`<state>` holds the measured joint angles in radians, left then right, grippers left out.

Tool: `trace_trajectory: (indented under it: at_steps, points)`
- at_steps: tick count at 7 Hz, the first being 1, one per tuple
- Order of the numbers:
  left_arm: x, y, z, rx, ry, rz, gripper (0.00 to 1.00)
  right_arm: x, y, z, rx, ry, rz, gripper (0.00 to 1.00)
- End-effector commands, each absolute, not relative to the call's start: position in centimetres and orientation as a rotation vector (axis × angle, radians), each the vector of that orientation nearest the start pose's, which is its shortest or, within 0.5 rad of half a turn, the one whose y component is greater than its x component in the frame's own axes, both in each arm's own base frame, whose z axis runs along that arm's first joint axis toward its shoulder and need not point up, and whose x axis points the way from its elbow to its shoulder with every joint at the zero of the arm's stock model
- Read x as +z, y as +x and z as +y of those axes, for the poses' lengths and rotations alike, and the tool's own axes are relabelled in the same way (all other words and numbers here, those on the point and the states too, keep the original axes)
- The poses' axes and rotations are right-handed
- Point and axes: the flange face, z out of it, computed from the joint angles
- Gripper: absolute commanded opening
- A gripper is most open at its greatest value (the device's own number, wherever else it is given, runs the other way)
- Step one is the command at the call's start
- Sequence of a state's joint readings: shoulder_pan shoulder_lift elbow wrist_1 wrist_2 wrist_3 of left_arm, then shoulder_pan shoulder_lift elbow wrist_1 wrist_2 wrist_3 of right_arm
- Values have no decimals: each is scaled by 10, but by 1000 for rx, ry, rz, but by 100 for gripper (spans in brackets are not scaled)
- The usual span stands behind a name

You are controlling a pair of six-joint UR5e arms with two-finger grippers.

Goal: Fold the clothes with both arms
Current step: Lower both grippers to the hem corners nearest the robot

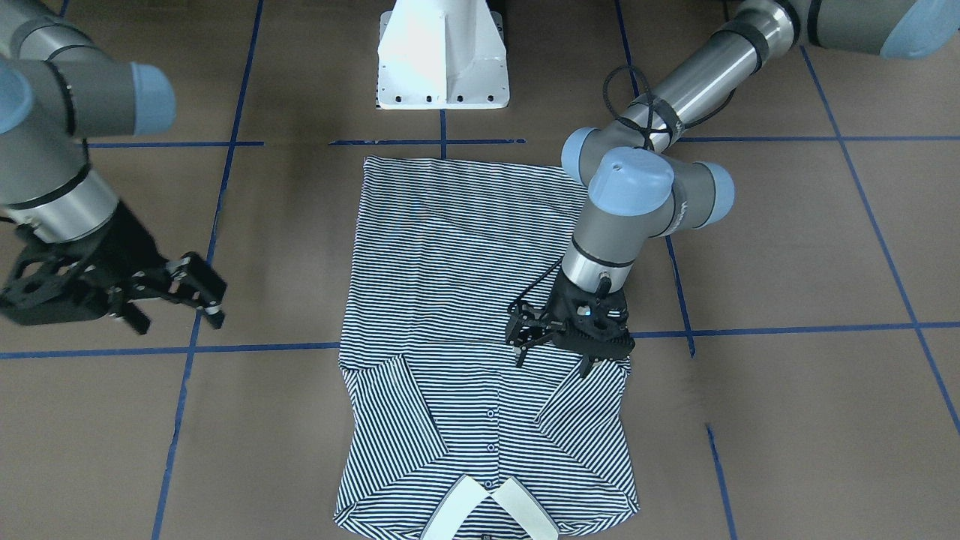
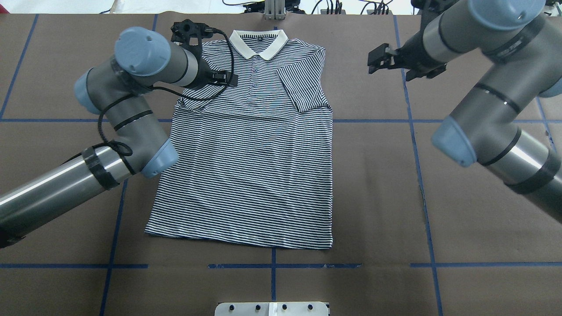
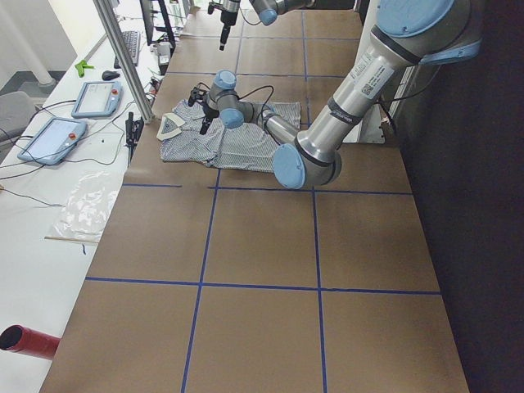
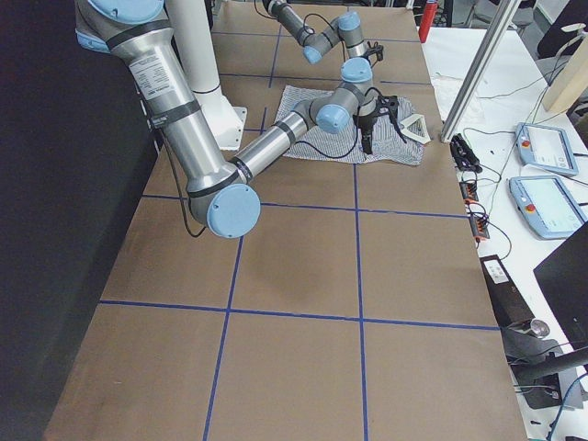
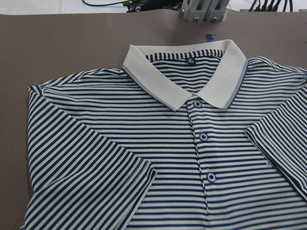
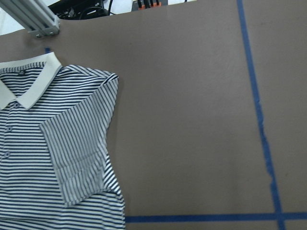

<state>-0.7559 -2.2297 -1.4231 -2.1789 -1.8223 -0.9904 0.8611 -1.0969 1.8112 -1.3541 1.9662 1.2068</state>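
Note:
The striped polo shirt (image 1: 450, 262) (image 2: 250, 175) lies flat, front up, on the brown table. Its cream collar (image 2: 259, 41) (image 5: 182, 72) points away from the robot. Both short sleeves are folded inward onto the chest (image 5: 91, 177) (image 6: 76, 153). My left gripper (image 1: 553, 364) (image 2: 228, 79) hovers just over the shirt's folded left sleeve. Its fingers are apart and nothing is between them. My right gripper (image 1: 214, 304) (image 2: 374, 59) is open and off the shirt, above bare table to the right of the collar end.
The white pedestal base (image 1: 442, 60) stands at the robot's edge of the table. Blue tape lines (image 2: 412, 131) cross the brown surface. A bench beyond the collar end carries teach pendants (image 3: 53, 139), cables and an aluminium post (image 3: 123, 65).

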Motion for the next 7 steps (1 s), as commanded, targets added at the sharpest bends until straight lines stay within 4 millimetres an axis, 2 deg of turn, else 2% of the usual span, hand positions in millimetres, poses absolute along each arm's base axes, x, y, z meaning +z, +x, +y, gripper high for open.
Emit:
trace_trajectory:
  at_steps: [1,2,3,4,5,6,7]
  points:
    - [267,412,-521,34,513,1089,100,208,-409,-403,437,129,-892,100]
    - [298,388,-477,43,484,1090,100,189,-437,-330,518,125,-909,100]
    - [321,375,-438,68,455,1086,100,201,-468,-273,546,122,-904,100]
    - [348,363,-410,35,403,1080,100,201,-474,-233,551,124,-928,99]
    - [384,356,-383,52,379,1087,100,205,-478,-211,578,108,-943,95]
    - [416,351,-358,-5,321,1088,79,207,-480,-206,588,114,-961,93]
    - [429,374,-330,-89,281,1077,67,216,-479,-206,589,121,-963,94]
